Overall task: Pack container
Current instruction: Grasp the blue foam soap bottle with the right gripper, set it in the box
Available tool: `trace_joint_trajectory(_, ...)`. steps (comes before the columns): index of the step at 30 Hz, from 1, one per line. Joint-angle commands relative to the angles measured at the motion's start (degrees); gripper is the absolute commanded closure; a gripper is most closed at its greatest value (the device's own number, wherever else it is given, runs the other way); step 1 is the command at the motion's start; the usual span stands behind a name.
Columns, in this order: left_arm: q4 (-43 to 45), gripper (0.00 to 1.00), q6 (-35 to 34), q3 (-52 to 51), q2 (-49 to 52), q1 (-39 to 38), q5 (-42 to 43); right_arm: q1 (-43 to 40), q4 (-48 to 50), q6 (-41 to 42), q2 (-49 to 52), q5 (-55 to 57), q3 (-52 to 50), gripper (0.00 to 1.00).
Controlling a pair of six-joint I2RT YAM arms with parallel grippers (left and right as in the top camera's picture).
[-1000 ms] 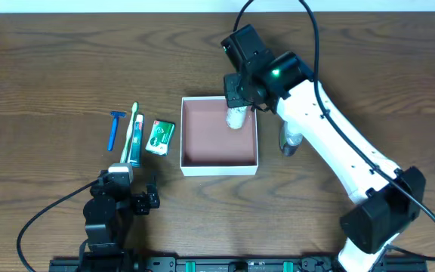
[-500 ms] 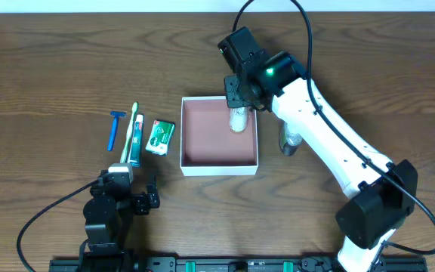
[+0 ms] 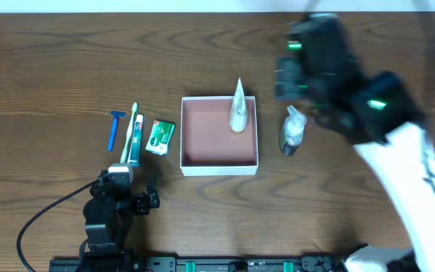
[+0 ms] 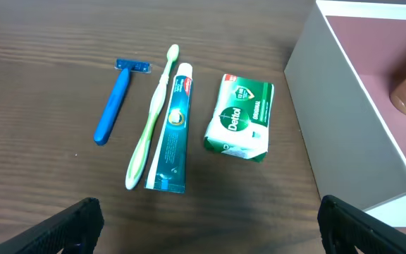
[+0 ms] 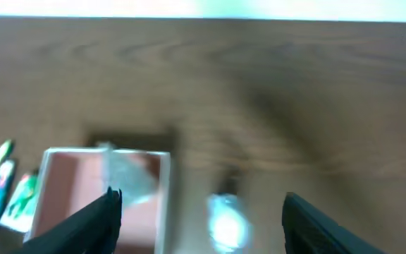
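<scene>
The container is a shallow white-walled square box with a reddish-brown floor, at the table's middle. A small clear-wrapped bottle lies in its far right corner. A second wrapped bottle lies on the wood just right of the box. My right gripper is blurred, high above that bottle and behind it, open and holding nothing. In the right wrist view the container and both bottles are smeared. My left gripper rests open near the front edge, with the container wall to its right.
Left of the box lie a blue razor, a green toothbrush, a toothpaste tube and a green-and-white soap packet. The right arm's white link crosses the right side of the table.
My right gripper opened and let go of the wrapped bottle, which stays in the container. The arm has pulled up and away to the right, fast enough to blur. The left arm is unmoved.
</scene>
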Motion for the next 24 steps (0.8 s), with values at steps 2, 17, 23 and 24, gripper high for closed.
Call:
trace_joint_trajectory(2, -0.2, 0.02, -0.5, -1.1, -0.4, -0.2, 0.7, -4.7, -5.5, 0.3, 3.0, -3.5, -1.8, 0.28)
trace_joint_trajectory(17, -0.2, 0.02, -0.5, -1.1, -0.4, -0.2, 0.7, -5.8, 4.0, 0.3, 9.0, -11.8, -24.1, 0.21)
trace_joint_trajectory(23, -0.2, 0.02, -0.5, -1.1, -0.4, -0.2, 0.7, -5.9, 12.1, 0.1, 9.0, -11.4, -31.3, 0.25)
trace_joint_trajectory(24, -0.2, 0.02, -0.5, -1.1, -0.4, -0.2, 0.7, -5.9, 13.1, 0.1, 9.0, -11.2, -32.2, 0.26)
